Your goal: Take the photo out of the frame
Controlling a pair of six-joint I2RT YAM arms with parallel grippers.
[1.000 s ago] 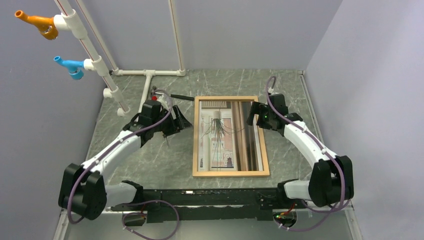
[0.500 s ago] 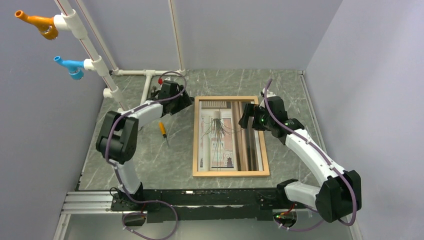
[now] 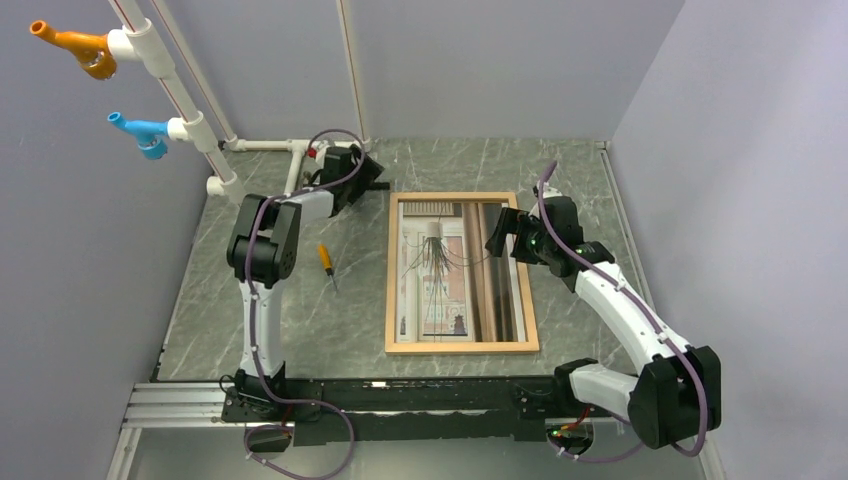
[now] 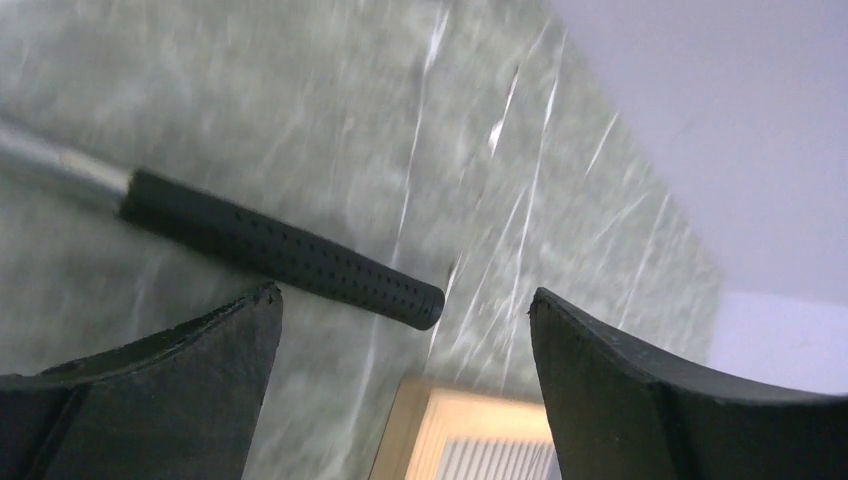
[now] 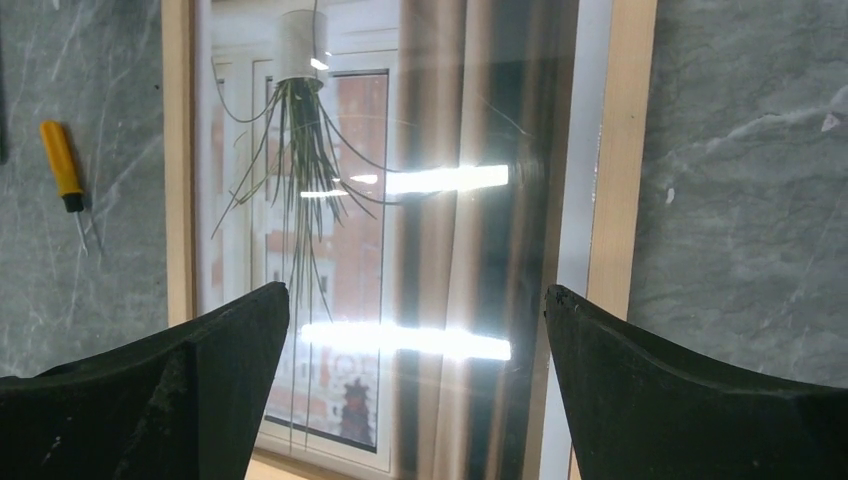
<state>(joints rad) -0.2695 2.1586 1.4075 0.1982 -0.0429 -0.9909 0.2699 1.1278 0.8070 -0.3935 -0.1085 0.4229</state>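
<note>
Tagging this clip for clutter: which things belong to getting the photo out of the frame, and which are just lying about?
Job: thin light-wood rectangular frame; beige-and-brown plant print inside it.
Lying about: small orange-handled screwdriver; black dimpled grip on a metal shaft; white plastic pipe rack.

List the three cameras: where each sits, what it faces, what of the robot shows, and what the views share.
Top external: fixed above and behind the bases, looking down at the table; left arm and right arm show.
Left wrist: on the left arm, looking low across the table past a black handle; left gripper at the bottom.
Right wrist: on the right arm, looking down onto the photo; right gripper at the bottom.
Shared: the frame in all three; the orange screwdriver in top and right wrist.
</note>
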